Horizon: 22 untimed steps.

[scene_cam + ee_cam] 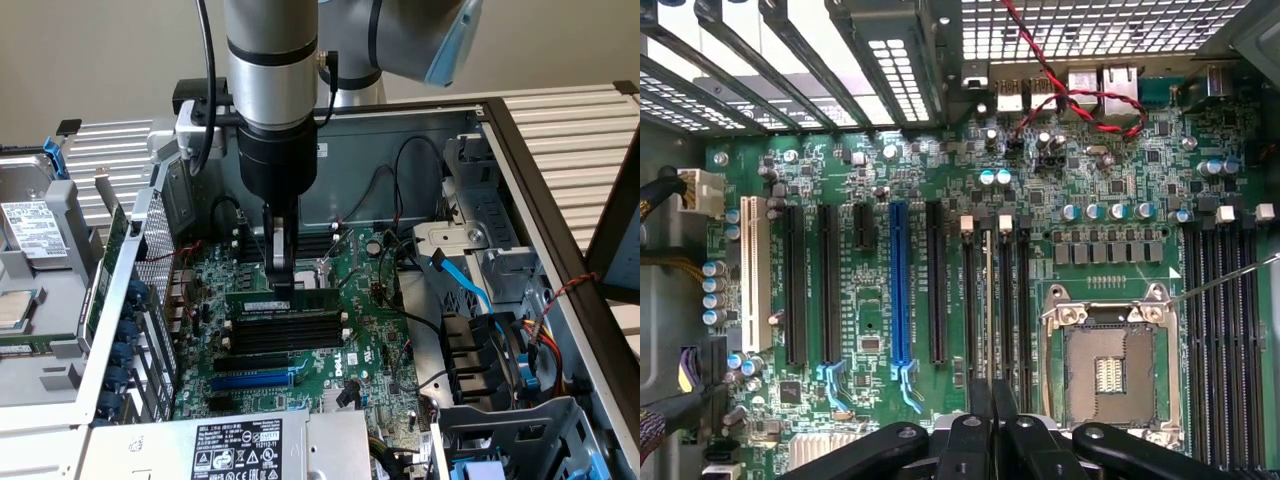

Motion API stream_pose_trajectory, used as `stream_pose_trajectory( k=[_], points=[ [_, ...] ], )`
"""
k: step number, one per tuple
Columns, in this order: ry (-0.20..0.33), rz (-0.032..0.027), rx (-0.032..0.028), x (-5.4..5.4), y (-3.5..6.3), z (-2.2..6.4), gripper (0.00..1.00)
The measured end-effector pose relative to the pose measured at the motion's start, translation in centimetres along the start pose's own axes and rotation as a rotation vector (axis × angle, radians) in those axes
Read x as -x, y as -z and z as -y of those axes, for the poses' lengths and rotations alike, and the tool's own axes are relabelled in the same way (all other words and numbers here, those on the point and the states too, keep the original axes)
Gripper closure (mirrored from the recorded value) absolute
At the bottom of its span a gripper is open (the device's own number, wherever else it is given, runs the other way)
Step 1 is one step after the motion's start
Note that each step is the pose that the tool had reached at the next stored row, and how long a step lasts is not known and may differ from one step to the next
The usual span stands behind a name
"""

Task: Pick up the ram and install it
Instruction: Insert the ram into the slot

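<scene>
The black two-fingered gripper (283, 285) hangs straight down into the open grey metal computer case (520, 150). Its fingers pinch the middle of the ram (300, 299), a long, thin green circuit-board stick with a white label strip. The ram stands on edge directly over the bank of long black memory slots (285, 338), its long axis parallel to theirs (from the wrist it shows edge-on, a pale line among the slots). Whether its lower edge has entered a slot I cannot tell. The slots beside it look empty, and so does the square silver processor socket (1110, 370) just beside the bank.
</scene>
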State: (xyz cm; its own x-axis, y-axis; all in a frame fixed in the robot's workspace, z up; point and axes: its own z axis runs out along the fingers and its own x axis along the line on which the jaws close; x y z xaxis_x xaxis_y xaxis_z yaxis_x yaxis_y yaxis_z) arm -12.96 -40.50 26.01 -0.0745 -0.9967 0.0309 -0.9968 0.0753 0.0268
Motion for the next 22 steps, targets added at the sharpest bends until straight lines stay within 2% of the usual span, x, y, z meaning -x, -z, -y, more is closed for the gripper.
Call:
stream_pose_trajectory(
  k=[12, 14, 17, 19, 22],
  points=[
    [0.0, 0.0002, -0.0037, -0.1, -0.13, 0.02, 0.88],
    [-0.001, 0.0005, -0.009, -0.11, -0.15, 0.01, 0.88],
    [-0.002, 0.0016, -0.0232, -0.16, -0.35, 0.02, 0.88],
    [-0.002, 0.002, -0.0267, -0.27, -0.48, -0.09, 0.88],
    [-0.003, 0.0022, -0.0286, -0.36, -0.7, -0.49, 0.88]
  ],
)
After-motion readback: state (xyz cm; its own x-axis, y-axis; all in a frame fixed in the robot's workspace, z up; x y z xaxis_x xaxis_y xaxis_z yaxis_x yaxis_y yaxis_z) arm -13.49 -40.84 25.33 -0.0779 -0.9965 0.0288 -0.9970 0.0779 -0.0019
